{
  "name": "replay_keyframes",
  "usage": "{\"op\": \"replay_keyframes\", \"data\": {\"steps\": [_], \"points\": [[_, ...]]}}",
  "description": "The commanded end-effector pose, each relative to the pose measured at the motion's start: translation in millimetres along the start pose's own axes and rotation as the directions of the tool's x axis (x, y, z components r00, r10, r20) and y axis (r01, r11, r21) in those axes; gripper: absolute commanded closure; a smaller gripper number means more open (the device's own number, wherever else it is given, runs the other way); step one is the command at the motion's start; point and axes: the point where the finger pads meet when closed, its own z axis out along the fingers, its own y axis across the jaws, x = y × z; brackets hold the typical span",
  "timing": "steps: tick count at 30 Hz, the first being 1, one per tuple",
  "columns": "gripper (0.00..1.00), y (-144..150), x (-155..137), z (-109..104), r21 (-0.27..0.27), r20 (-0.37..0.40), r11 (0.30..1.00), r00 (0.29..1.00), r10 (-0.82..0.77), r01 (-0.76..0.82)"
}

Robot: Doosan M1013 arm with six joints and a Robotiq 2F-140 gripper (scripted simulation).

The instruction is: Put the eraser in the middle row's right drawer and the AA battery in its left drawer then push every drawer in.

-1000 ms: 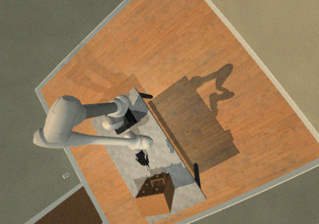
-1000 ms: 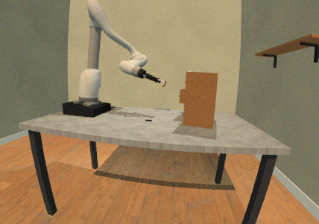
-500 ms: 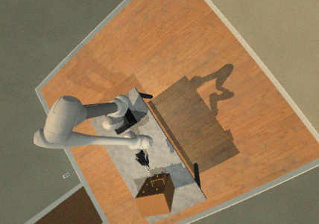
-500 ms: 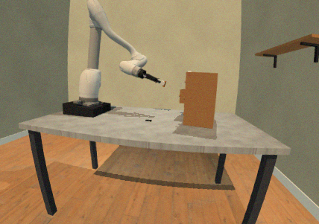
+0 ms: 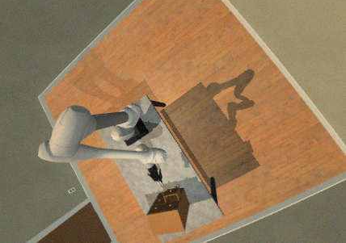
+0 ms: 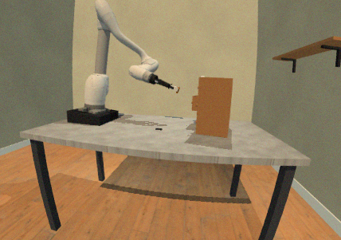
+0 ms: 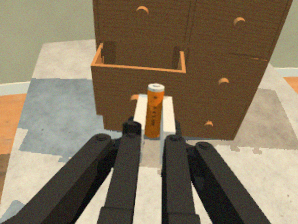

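Observation:
My gripper [image 7: 154, 109] is shut on the orange AA battery [image 7: 154, 111], which stands upright between the fingertips. It hangs in the air in front of the small brown chest [image 7: 186, 43]. The left drawer of the middle row [image 7: 139, 64] is pulled out and looks empty; the other drawers are pushed in. From the side, the gripper [image 6: 174, 88] with the battery is a short way from the open drawer [image 6: 195, 102], slightly above it. A small dark block [image 6: 158, 129], probably the eraser, lies on the table. From above, the gripper [image 5: 158, 178] is just short of the chest [image 5: 171, 211].
The robot's black base [image 6: 92, 116] stands at the table's far left end. The chest [image 6: 213, 107] stands near the right end of the grey table. A wall shelf [image 6: 311, 51] hangs at the right, well off the table.

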Motion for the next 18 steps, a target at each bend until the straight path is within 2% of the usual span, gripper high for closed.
{"op": "replay_keyframes", "data": {"steps": [1, 18], "points": [[0.94, -1, 2, 9, 0.001, 0.002, 1.0, 1.0, 0.002, -0.002], [0.94, -1, 20, 57, 0.001, 0.002, 1.0, 1.0, 0.002, -0.002]]}}
